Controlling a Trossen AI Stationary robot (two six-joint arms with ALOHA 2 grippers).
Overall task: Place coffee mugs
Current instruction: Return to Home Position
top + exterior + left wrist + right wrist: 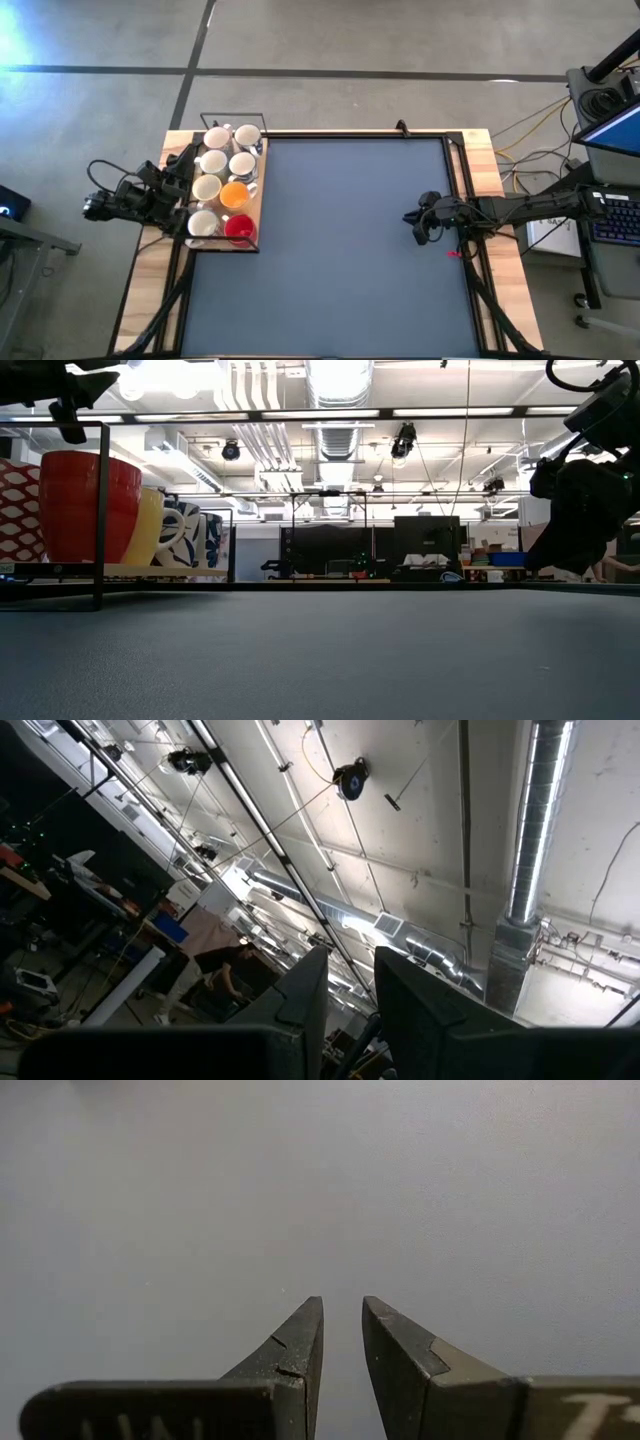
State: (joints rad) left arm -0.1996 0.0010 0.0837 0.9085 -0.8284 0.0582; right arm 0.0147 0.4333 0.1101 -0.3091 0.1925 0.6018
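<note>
While the eight small round ceramic mugs (226, 182) sat grouped in the wire-framed wooden tray (255, 195) at the table's left edge, we found our left gripper (181, 187) just beside them, narrowly parted and empty; our right gripper (419, 222), likewise narrow and empty, hung well apart.

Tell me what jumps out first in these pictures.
Eight mugs crowd a rack at the table's left edge, the red mug and orange mug brightest. The grey mat is otherwise bare. The left gripper sits beside the rack, the right gripper near the right edge; neither holds anything.
</note>
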